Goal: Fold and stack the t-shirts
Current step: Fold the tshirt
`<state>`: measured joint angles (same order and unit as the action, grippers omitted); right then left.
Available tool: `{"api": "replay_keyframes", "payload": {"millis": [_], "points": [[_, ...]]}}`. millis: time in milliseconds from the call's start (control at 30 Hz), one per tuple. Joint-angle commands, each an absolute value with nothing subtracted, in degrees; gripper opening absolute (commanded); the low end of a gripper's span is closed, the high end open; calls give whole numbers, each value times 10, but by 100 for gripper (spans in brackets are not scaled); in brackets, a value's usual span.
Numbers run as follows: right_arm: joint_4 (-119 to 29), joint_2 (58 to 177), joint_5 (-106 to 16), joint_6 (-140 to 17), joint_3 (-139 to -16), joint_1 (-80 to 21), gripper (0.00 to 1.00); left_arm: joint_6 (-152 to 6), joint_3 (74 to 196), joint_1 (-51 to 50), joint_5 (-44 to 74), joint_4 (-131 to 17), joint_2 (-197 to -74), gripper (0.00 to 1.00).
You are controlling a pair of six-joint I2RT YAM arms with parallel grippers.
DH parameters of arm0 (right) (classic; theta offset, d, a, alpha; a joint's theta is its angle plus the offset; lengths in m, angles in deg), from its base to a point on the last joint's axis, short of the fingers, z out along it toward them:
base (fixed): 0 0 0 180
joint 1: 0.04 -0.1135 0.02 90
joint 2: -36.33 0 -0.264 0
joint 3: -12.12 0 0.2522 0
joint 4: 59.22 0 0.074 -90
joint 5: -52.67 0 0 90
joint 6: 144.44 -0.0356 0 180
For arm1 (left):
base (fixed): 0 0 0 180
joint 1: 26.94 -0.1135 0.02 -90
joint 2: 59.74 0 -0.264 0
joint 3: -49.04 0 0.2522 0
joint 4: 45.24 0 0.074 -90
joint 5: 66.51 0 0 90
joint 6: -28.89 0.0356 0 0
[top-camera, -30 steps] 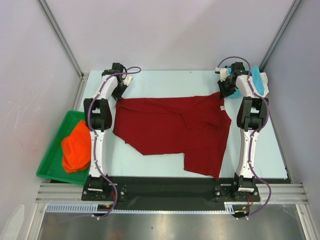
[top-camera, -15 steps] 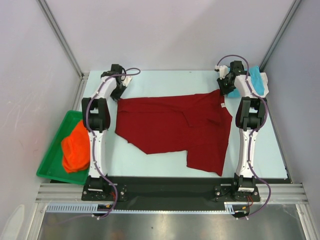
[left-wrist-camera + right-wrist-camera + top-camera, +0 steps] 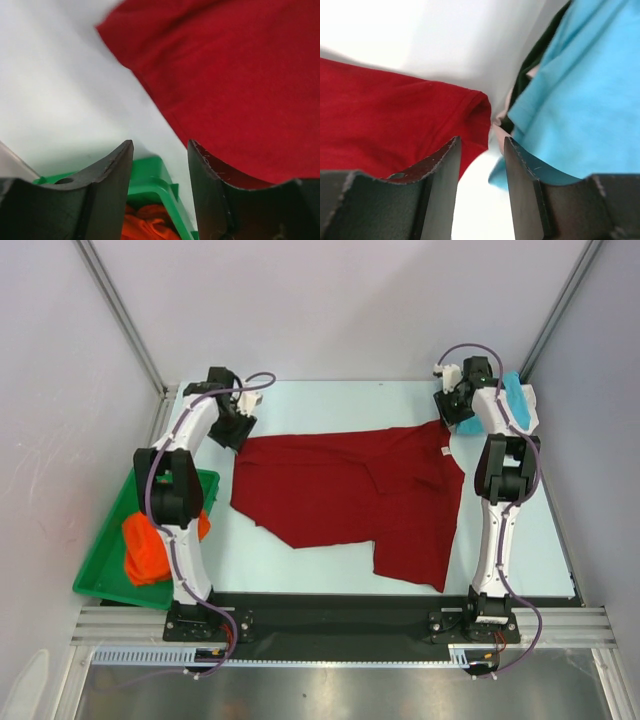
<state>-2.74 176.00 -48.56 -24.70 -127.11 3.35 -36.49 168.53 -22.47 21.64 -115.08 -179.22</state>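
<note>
While the orange t-shirt (image 3: 140,550) sits bunched in the green tray (image 3: 100,580) at the table's left edge, our left gripper (image 3: 232,428) hovers just off the far-left corner of the dark red t-shirt (image 3: 340,490), jaws parted with nothing between them. The red shirt lies spread across the middle of the table. It is fairly flat along its far edge but uneven nearer us, with one flap reaching closer on the right side. Our right gripper (image 3: 453,410) hangs by the shirt's far-right corner, likewise parted and empty (the wrist view shows the hem just beyond the fingertips, not pinched). Right beside it, at the table's far-right corner, lies the turquoise t-shirt (image 3: 515,400). We judge a fold is due next: we should take matching points on both sides, pinch the hem cleanly, lift together and keep the cloth lightly taut so the crease runs straight — and keep the right jaws off the turquoise cloth.
</note>
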Motion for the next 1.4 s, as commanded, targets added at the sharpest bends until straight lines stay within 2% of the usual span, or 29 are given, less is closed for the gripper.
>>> {"api": "replay_keyframes", "payload": {"millis": [0,133,267,467,767,1067,1367], "points": [[-31,1687,-502,-255,-1266,25,46,-343,1634,-203,187,-1144,-1755,53],[-7,1683,-524,-247,-1284,11,47,-328,1540,-177,246,-1035,-1751,49],[34,1707,-541,-261,-1315,2,47,-340,1548,-174,269,-1005,-1784,46],[32,1702,-554,-271,-1286,1,47,-345,1572,-174,300,-997,-1805,44],[29,1709,-557,-270,-1278,1,46,-319,1589,-174,297,-1018,-1751,31],[29,1721,-551,-266,-1279,1,47,-307,1585,-174,324,-1014,-1737,29],[34,1719,-546,-260,-1271,-22,47,-306,1572,-173,300,-1028,-1745,36]]}}
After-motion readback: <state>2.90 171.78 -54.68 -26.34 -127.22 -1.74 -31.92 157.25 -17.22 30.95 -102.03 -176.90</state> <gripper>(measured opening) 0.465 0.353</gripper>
